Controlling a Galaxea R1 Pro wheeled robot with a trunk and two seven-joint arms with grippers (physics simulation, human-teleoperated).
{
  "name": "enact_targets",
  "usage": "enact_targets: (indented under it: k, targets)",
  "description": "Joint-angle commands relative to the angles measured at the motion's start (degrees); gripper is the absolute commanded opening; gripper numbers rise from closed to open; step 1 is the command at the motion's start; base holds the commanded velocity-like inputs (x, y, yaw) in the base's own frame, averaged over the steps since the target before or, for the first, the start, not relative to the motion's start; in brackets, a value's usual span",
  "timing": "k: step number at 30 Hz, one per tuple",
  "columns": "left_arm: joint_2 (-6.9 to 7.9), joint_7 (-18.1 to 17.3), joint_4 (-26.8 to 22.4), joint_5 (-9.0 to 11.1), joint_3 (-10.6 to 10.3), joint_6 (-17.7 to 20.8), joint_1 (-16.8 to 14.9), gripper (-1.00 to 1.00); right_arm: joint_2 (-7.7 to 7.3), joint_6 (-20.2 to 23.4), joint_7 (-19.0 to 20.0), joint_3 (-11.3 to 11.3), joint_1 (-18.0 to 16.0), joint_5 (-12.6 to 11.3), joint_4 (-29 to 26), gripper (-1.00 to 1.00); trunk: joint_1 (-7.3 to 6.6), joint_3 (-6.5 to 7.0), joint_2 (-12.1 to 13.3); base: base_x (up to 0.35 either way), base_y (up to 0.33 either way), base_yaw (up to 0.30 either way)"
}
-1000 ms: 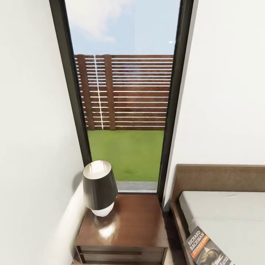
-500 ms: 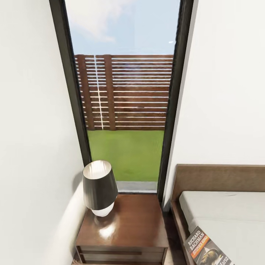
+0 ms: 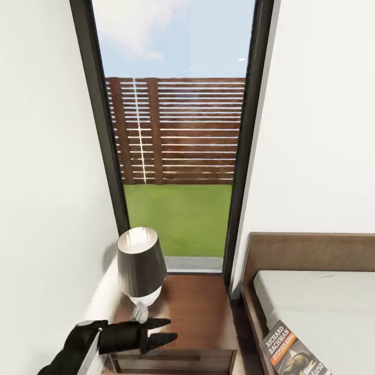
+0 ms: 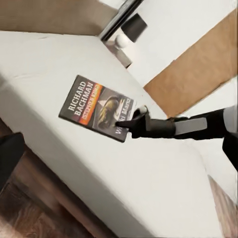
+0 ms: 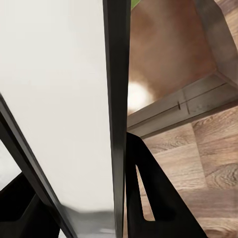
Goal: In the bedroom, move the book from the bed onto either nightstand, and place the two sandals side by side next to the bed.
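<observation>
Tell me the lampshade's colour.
Dark grey-black lampshade with a pale inside, clearest in the head view.

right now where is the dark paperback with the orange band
The dark paperback with the orange band is held in my right gripper, at the head view's lower right, right of the glossy dark brown nightstand.
</observation>
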Motion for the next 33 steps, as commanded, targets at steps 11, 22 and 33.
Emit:
enact_targets:
  k: [11,22,33]
  targets:
    - [0.44,-5.6,-18.1,11.5,0.0,11.7,0.0,1.0,0.04,0.6,0.4,0.5,-0.1,-0.6,0.1,-1.0,0.03,-0.04,0.0,0.0,0.0,0.0]
    - [0.58,-5.7,-18.1,11.7,0.1,11.7,0.0,1.0,-1.28,25.7,0.3,-0.1,-0.1,-0.6,-17.1,-1.0,0.03,-0.04,0.0,0.0,0.0,0.0]
    - [2.09,-6.1,-15.9,12.1,1.9,11.9,0.0,1.0,-1.37,38.8,-0.7,-2.9,-2.3,-0.6,-33.7,-1.0,0.03,-0.04,0.0,0.0,0.0,0.0]
